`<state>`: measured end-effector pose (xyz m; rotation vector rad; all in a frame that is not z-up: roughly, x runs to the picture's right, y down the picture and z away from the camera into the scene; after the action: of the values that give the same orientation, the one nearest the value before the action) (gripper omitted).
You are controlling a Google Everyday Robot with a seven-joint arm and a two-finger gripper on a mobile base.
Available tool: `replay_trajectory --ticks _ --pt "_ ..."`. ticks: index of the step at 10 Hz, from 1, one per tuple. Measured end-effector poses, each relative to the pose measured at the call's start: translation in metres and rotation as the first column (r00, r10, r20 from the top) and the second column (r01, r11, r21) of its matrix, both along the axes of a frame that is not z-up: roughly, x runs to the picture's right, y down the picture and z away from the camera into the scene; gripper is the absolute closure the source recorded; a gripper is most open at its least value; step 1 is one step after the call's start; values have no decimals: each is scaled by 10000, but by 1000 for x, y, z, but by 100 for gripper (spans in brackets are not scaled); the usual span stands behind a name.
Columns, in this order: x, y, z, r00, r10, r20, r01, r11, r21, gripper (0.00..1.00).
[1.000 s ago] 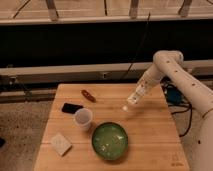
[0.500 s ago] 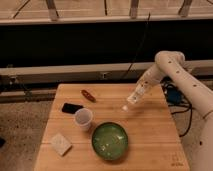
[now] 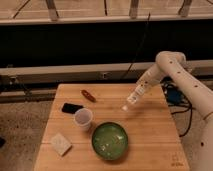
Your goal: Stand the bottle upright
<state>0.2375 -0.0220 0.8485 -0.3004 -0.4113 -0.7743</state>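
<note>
Arm (image 3: 172, 67) angled down-left, fingers (image 3: 136, 94) clamp tilted bottle (image 3: 129, 103) abv table (image 3: 150, 137).

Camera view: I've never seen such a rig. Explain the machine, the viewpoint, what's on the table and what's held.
A white robot arm reaches in from the right. Its gripper, a shut two-finger claw, seems to hold the bottle, slim, whitish, tilted above the wooden table. The single camera looks down on the table. On it: a white cup, a green bowl, a flat black object, a red-brown oblong object, a pale block.
</note>
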Motion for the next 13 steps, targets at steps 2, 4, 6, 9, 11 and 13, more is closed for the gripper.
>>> replay_trajectory --ticks 2,4,6,9,11,13 --pt "-2 9 8 9996 -289 -41 287 9986 -441 100" --pt "-3 19 6 9984 -559 -121 547 9946 -877 100" --pt "-2 23 -14 9963 -815 -276 771 9881 -1333 100" --pt "-2 40 -19 9907 -1266 -500 1130 9700 -2155 100" --pt "3 53 -11 9868 -1471 -674 1261 9601 -2495 100" --pt "1 68 7 9853 -1570 -672 1335 9535 -2702 100"
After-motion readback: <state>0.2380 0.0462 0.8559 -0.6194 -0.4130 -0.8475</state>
